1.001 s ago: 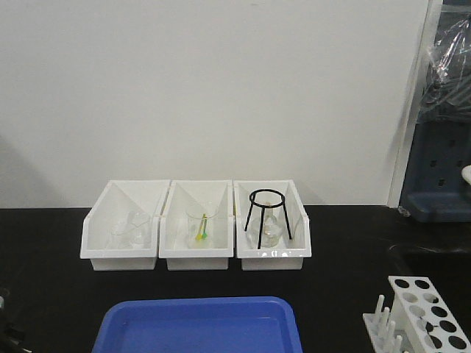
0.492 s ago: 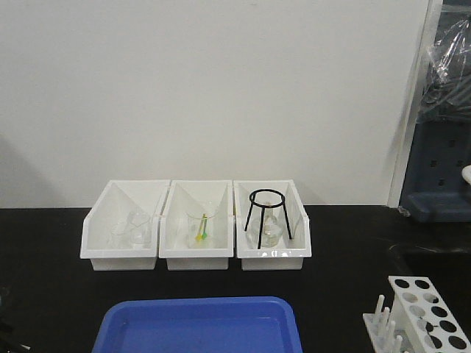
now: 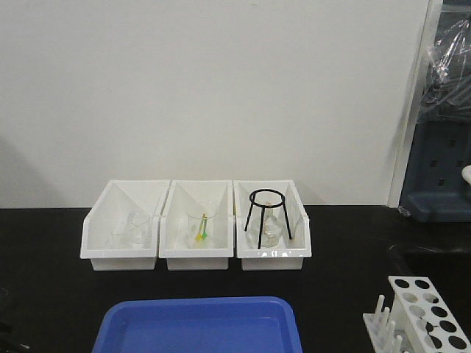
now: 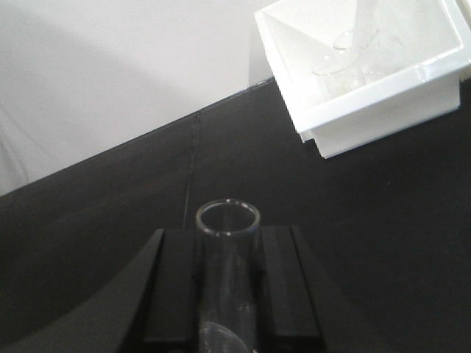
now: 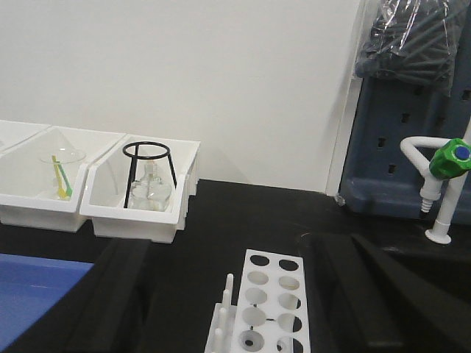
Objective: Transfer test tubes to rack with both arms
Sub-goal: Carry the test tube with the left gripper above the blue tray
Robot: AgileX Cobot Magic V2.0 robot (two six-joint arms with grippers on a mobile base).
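Left wrist view: the left gripper (image 4: 228,237) is clamped on a slim clear glass test tube (image 4: 228,279). The dark fingers (image 4: 173,287) press it from both sides and its open rim sticks out past the tips. The tube hangs over the black bench top (image 4: 96,243), off to the side of the leftmost open-front white plastic bin (image 4: 383,110), not touching it.

Right wrist view: the right gripper (image 5: 229,246) is spread wide and holds nothing. It is held level on the near side of the small white plastic rack with round holes and upright pegs (image 5: 268,309). No tube stands in the holes that show.

Front view: the rack (image 3: 430,312) sits at the near right edge of the bench. It is well apart from the shallow blue plastic tray (image 3: 199,320) and from the black wire tripod stand (image 3: 268,215) in the right-hand bin. Neither arm shows clearly here.

Step judged: a tube is picked and in carry, and none is seated in the rack yet.

Next move, as a judgement: the tube has to cross to the right side, most likely by a mid-air handover. That needs the right jaws closing on bare glass clear of the left fingers before the left lets go. The tube must then be brought upright and centred over one hole before lowering. Thin, smooth glass could slip or crack under a hard squeeze.
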